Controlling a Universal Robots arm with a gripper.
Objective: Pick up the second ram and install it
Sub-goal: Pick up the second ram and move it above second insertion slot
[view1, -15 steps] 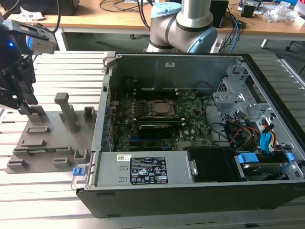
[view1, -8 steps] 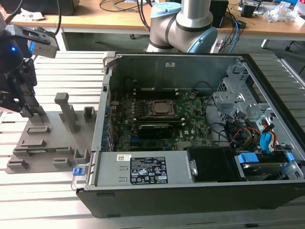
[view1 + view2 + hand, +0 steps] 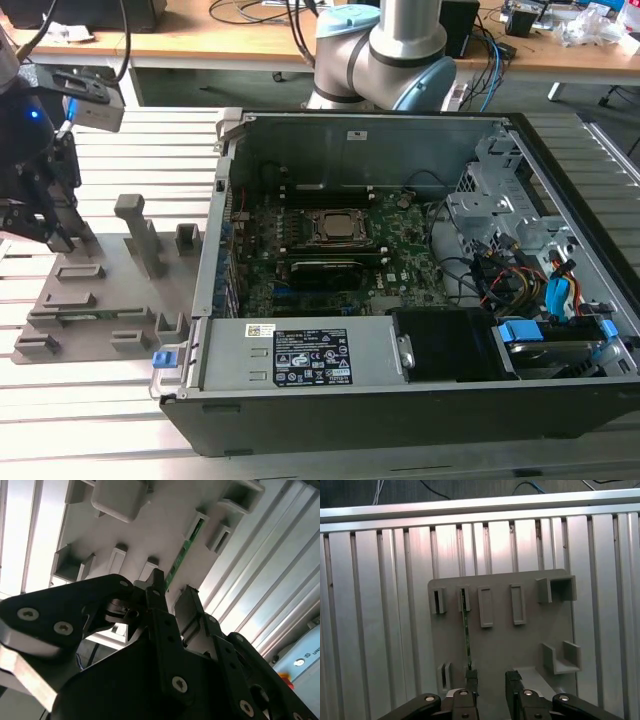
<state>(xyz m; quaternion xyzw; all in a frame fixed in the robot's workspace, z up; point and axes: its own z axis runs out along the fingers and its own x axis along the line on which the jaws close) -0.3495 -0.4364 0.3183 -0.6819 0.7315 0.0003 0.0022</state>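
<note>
Second ram (image 3: pixel 467 630): thin green board strip, seen edge-on, standing in a narrow slot of the grey holder plate (image 3: pixel 530 645); green edge also visible in the second wrist view (image 3: pixel 181 555).
Gripper (image 3: pixel 491 677): black fingers parted, nothing between them; both fingertips well above the ram.
Arm pose: gripper well above the plate at the exterior view's left (image 3: pixel 55 232), pointed downward.
Surroundings: slatted metal table (image 3: pixel 370 605); open computer case (image 3: pixel 400 400) beside the plate, toward the exterior view's right.

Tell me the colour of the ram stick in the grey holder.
Green, seen edge-on; the ram stick shows best in the second wrist view.
</note>
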